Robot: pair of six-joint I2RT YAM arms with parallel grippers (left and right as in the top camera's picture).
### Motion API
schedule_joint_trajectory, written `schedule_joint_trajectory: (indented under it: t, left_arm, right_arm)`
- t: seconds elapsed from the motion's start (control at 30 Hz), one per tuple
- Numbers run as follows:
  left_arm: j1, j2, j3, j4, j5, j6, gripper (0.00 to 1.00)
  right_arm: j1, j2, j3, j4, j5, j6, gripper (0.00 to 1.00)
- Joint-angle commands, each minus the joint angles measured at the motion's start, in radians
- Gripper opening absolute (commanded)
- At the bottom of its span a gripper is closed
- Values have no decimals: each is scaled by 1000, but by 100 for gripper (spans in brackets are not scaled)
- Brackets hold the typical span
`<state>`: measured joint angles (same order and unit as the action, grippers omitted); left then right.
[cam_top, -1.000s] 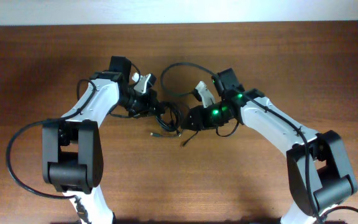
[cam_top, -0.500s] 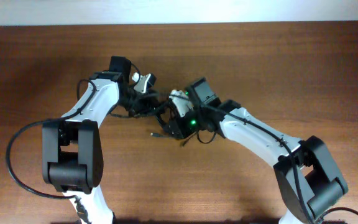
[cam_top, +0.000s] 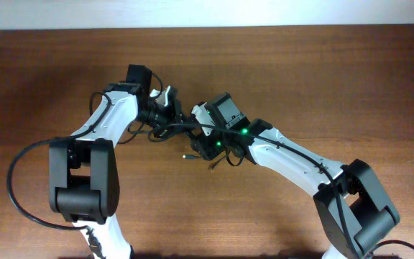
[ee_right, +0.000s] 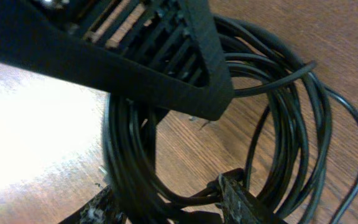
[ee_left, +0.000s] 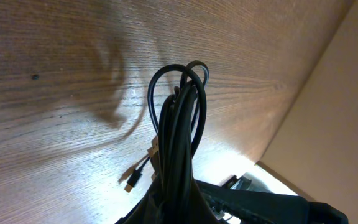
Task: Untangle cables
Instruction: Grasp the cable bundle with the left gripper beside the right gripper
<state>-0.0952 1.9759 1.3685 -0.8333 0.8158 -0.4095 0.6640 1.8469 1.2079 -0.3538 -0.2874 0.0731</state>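
Note:
The cables (cam_top: pixel 184 130) are thin black cords bunched between my two grippers near the table's middle. One small plug end (cam_top: pixel 190 155) lies on the wood just below. My left gripper (cam_top: pixel 165 119) is shut on the cables (ee_left: pixel 179 112), whose loops stand up out of its jaws (ee_left: pixel 179 208); another plug (ee_left: pixel 131 185) hangs beside them. My right gripper (cam_top: pixel 205 147) sits right against the bundle. In the right wrist view its fingers (ee_right: pixel 244 199) stand apart around a few strands of the cables (ee_right: pixel 291 112), and wood shows in the gap at the right gripper (ee_right: pixel 169 208).
The left gripper's black ribbed body (ee_right: pixel 135 56) fills the top of the right wrist view, very close. A thick black cable (cam_top: pixel 16 169) loops out from the left arm's base. The table's far edge (cam_top: pixel 207 27) meets a pale wall.
My right arm has swung left toward the left gripper and now covers the cable loop that lay open behind it. The left gripper has stayed in place, still shut on the bundle.

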Motion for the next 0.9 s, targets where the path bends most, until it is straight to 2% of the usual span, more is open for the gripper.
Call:
schedule_joint_trajectory:
  t: [0.0, 0.23, 0.27, 0.37, 0.47, 0.53, 0.57, 0.6, 0.67, 0.73, 0.87]
  left_arm:
    - [4, 8, -6, 1, 69, -24, 0]
    - [4, 8, -6, -6, 80, -24, 0]
    - [4, 8, -6, -5, 79, -24, 9]
    - [6, 8, -6, 30, 75, -11, 54]
    - [6, 8, -6, 46, 75, 144, 65]
    - [6, 8, -6, 55, 75, 284, 65]
    - [6, 8, -6, 54, 75, 311, 65]
    - [6, 8, -6, 53, 75, 314, 66]
    - [6, 8, -6, 53, 75, 314, 75]
    - [6, 8, -6, 53, 75, 314, 79]
    - [6, 8, -6, 44, 80, 314, 82]
  right_arm:
    - [3, -9, 6, 3, 68, -18, 42]
    - [2, -9, 6, 3, 74, -14, 8]
    - [2, -11, 6, 3, 53, -13, 6]
    - [-13, -39, 6, 3, -114, 22, 5]
    - [-101, -64, 6, -28, -359, 149, 4]
    - [-186, -58, 6, -99, -558, 169, 4]
    - [-200, -57, 6, -126, -578, 169, 4]
    - [-208, -55, 6, -149, -585, 168, 4]
    - [-201, -54, 1, -159, -589, 167, 4]
    - [-189, -54, 1, -153, -596, 168, 4]
    - [-160, -54, 1, -137, -590, 168, 4]
